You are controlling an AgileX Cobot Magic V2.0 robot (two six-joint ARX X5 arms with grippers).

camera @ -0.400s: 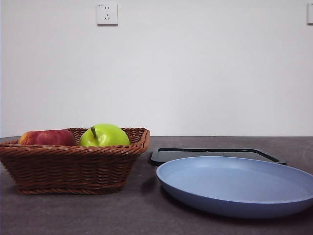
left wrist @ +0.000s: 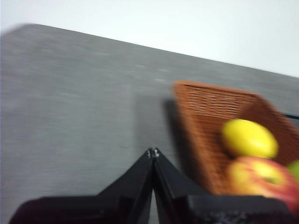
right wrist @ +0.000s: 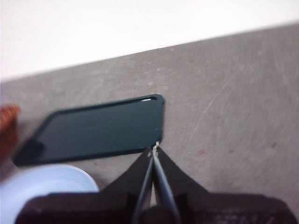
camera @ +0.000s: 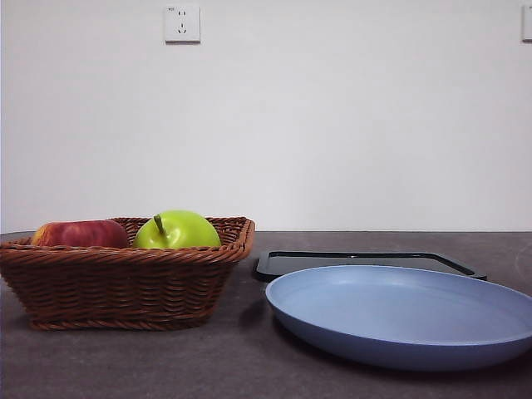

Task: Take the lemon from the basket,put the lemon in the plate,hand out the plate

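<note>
The brown wicker basket [camera: 125, 278] stands at the left in the front view, with a red apple [camera: 81, 233] and a green apple [camera: 177, 230] showing above its rim. The lemon is hidden there. In the left wrist view the yellow lemon [left wrist: 249, 138] lies in the basket [left wrist: 210, 116] beside the red apple [left wrist: 261, 179]. My left gripper [left wrist: 153, 152] is shut and empty, above bare table beside the basket. The light-blue plate [camera: 399, 312] lies at the right front. My right gripper [right wrist: 153, 150] is shut and empty, above the table near the black tray's corner; the plate's edge [right wrist: 42, 186] shows there.
A flat black tray [camera: 366, 262] lies behind the plate, also in the right wrist view [right wrist: 93, 130]. A white wall with a socket [camera: 182, 23] stands behind the table. Neither arm shows in the front view.
</note>
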